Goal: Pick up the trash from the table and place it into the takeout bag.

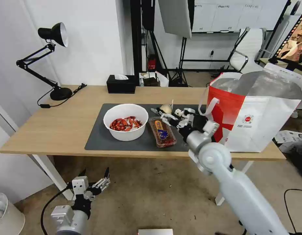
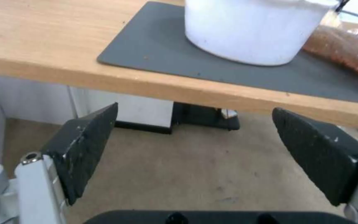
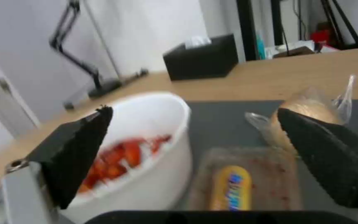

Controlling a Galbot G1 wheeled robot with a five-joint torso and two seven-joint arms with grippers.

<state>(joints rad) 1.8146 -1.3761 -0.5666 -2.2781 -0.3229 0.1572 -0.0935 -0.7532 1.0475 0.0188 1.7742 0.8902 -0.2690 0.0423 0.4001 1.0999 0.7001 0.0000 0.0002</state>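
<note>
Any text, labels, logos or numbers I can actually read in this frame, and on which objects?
None is legible.
Takeout bag: small round red logo, lettering too small to read.
Clear plastic tray: yellow and blue label, print blurred.
Whiteboard sheets behind: markings too small to read.

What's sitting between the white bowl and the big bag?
In the head view, the clear plastic tray lies on the mat between the white bowl and the takeout bag, with the right gripper hovering there too.

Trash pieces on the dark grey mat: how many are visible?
3: white round bowl of red scraps leftmost, clear plastic tray beside it, tan ball behind; others may be hidden by the right arm.
</note>
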